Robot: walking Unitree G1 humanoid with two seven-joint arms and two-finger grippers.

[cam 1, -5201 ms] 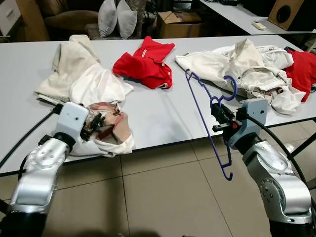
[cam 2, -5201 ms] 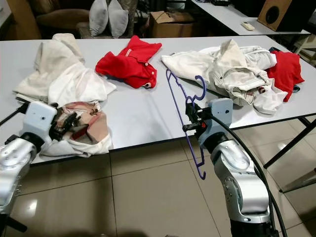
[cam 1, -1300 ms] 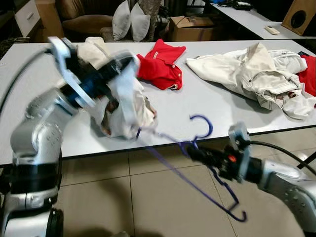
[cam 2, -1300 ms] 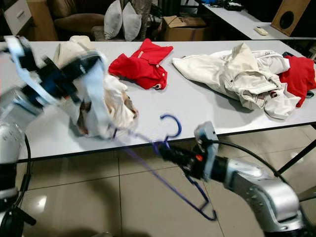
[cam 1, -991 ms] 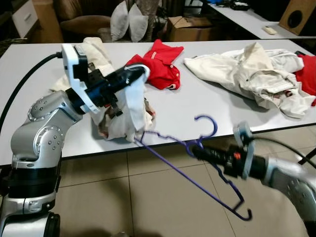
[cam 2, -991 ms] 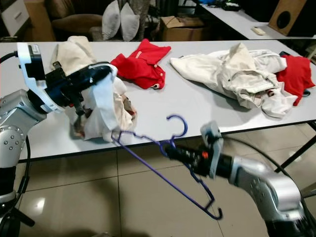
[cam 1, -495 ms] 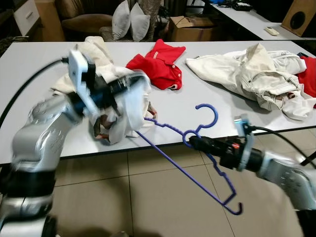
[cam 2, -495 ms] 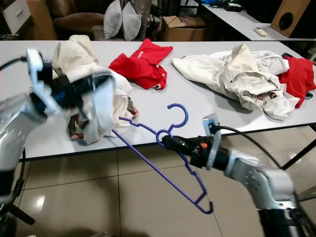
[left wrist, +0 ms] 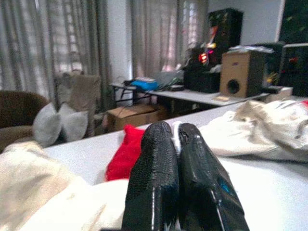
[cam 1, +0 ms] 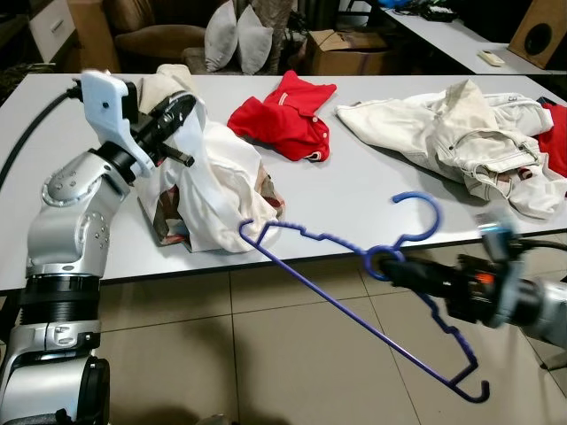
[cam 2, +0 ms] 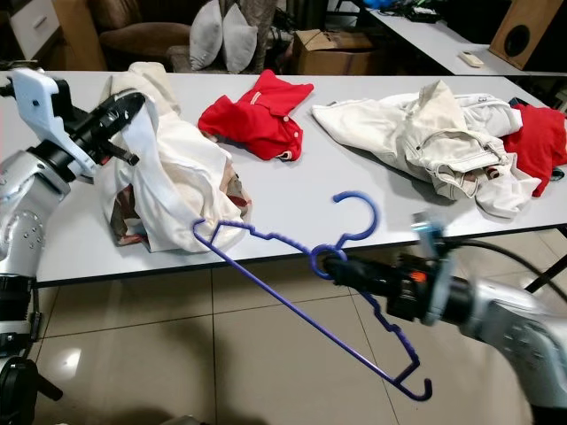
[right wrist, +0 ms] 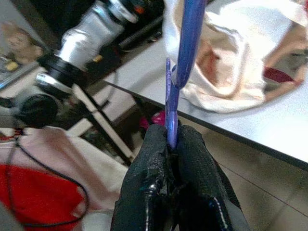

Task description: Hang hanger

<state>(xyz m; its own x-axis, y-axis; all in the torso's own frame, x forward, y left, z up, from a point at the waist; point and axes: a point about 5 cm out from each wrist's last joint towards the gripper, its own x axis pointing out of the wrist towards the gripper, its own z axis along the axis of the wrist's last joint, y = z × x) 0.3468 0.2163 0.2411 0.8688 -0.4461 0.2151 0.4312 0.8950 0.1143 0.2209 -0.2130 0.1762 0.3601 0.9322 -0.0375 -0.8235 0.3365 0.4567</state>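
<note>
Purple plastic, thin and probably springy, the hanger (cam 1: 354, 297) was held up in front of the tabletop (cam 1: 372, 190) edge, right gripper (cam 1: 400, 270) jaws clamped at its neck, the stiffest hold. At ten o'clock, left gripper (cam 1: 177, 115) jaws pinched a limp cream shirt (cam 1: 217, 181).

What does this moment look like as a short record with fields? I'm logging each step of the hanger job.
left gripper: raised over the table's left part, jaws shut on the white garment
white garment: hanging from the left gripper, lower part bunched on the table
right gripper: out in front of the table edge, jaws shut on the hanger just below its hook
hanger: blue, tilted, one end by the white garment's lower edge, other end low over the floor
also on table: red shirt, cream clothes
</note>
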